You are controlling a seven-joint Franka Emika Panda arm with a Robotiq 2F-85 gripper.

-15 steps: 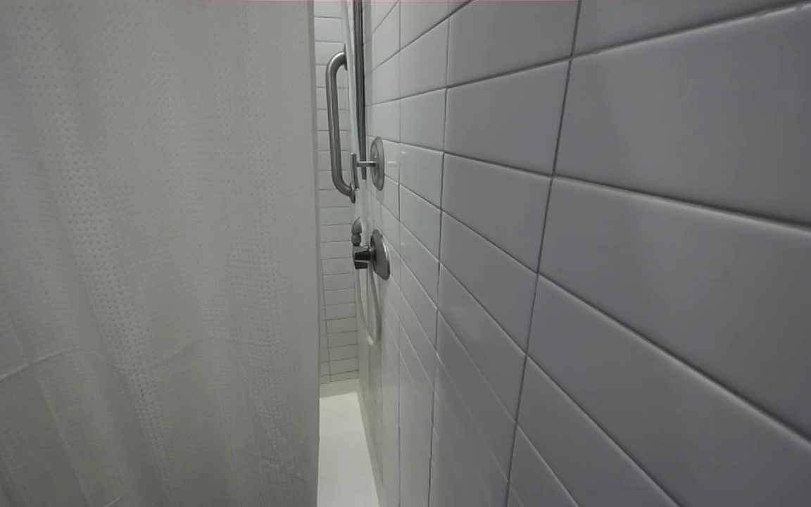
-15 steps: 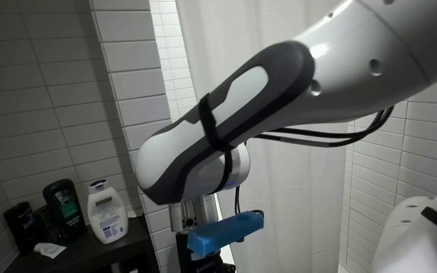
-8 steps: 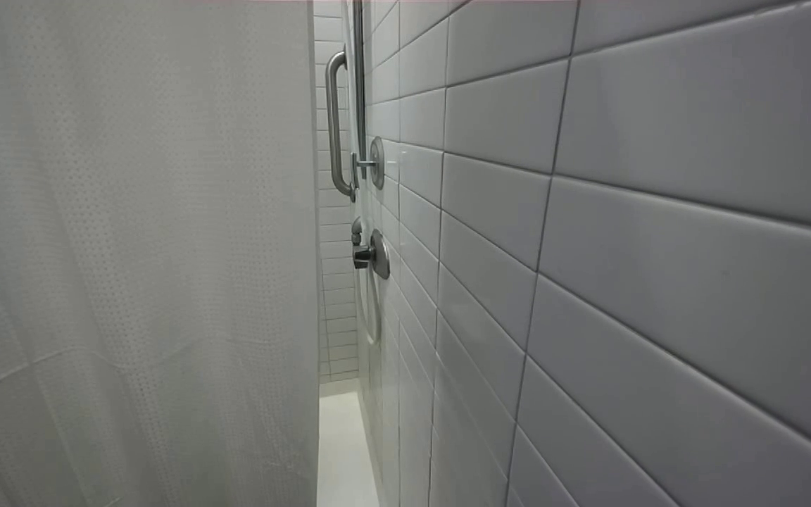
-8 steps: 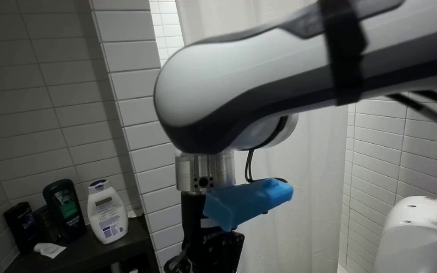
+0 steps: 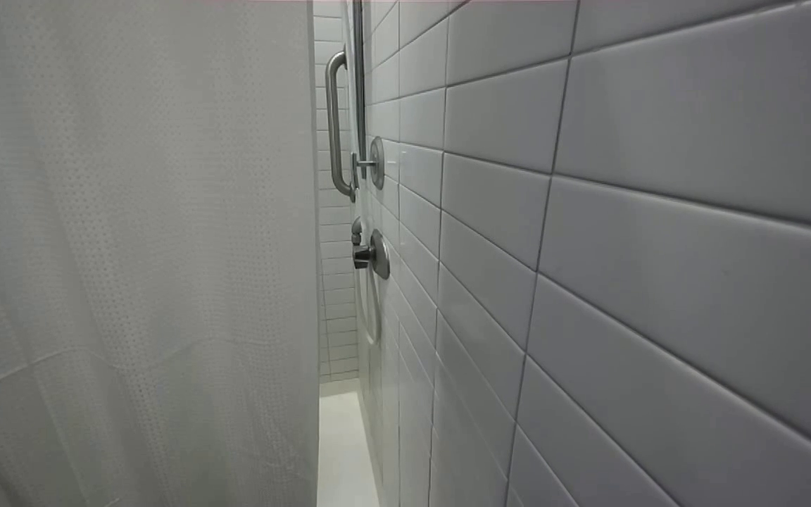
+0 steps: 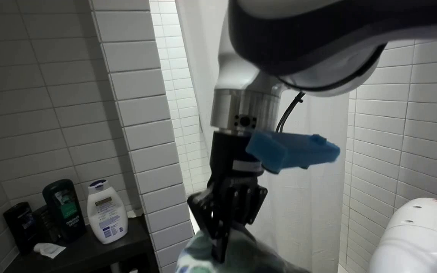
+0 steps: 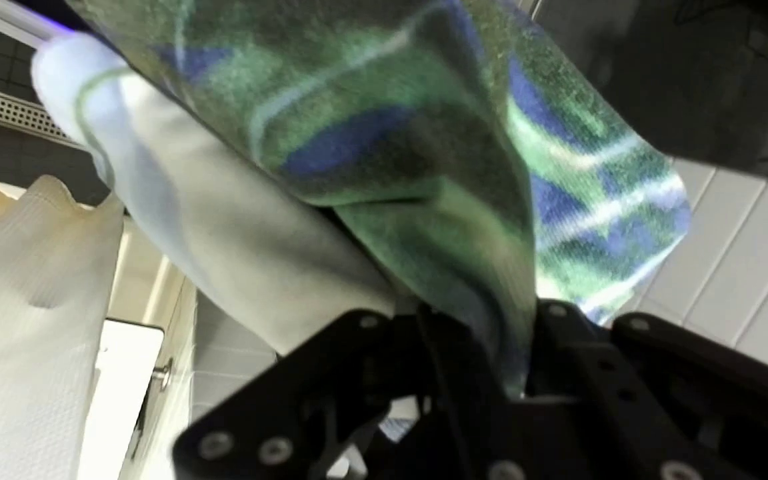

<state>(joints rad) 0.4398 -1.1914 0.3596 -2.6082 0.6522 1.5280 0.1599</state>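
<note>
The black two-fingered gripper [image 7: 491,333], low in the centre of the wrist view, has its jaws drawn nearly together and pinches a bunched fold of a green, blue and white patterned fabric cloth [image 7: 384,147]. The cloth spreads across the upper middle of that view, its pale side towards the upper left; in an exterior view it shows at bottom centre, below the gripper, partly blurred. A blue elongated block [image 6: 292,149] juts rightward from the wrist, right of centre.

At lower left, a dark flat-topped shelf [image 6: 85,252] bears a white plastic bottle with a dark blue cap [image 6: 106,212], a dark bottle with a green label [image 6: 65,208], a black bottle [image 6: 21,227] and a small white tube [image 6: 49,249] lying near the front. A white textured shower curtain [image 5: 131,246] hangs in both exterior views; right of it, near upper centre, is a curved metal grab bar [image 5: 334,127].
</note>
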